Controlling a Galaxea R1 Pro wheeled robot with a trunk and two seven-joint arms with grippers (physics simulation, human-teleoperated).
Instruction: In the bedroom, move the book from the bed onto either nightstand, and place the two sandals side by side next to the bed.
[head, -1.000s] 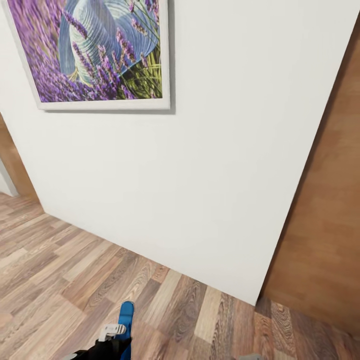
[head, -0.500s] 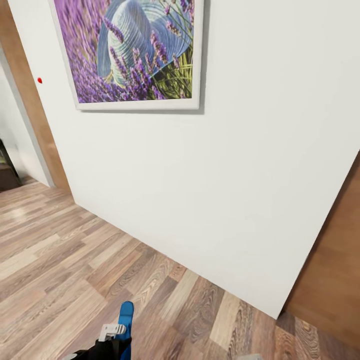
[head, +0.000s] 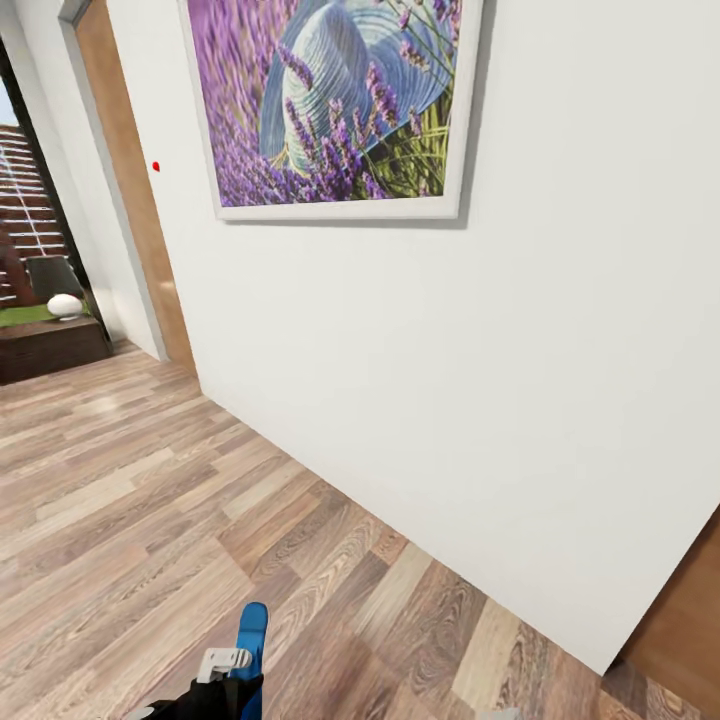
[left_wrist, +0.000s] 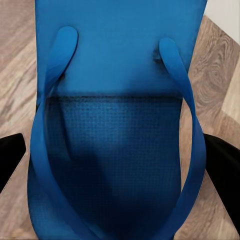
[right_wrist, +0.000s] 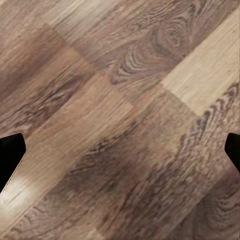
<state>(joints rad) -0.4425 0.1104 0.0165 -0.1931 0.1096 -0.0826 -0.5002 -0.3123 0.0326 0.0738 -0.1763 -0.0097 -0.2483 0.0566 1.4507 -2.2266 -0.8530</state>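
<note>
One bright blue sandal (head: 252, 630) sticks up from my left gripper (head: 235, 678) at the bottom edge of the head view, above the wood-plank floor. In the left wrist view the sandal (left_wrist: 120, 60) with its two straps lies between the black fingers (left_wrist: 11, 155), which are shut on it. My right gripper (right_wrist: 120, 152) is open over bare floor, with nothing between its fingertips (right_wrist: 10, 155). The book and the bed are out of view.
A white wall (head: 450, 380) with a framed lavender painting (head: 340, 100) stands close ahead. At the left is a wood-lined doorway (head: 130, 210); beyond it sits a low dark brown cabinet (head: 50, 350) bearing a white rounded object. I cannot tell if it is a nightstand. A brown panel (head: 690, 620) closes the right.
The camera has turned left: the wall and painting slid right in the picture and the doorway with the dark cabinet came into view. The left gripper still holds the sandal as before.
</note>
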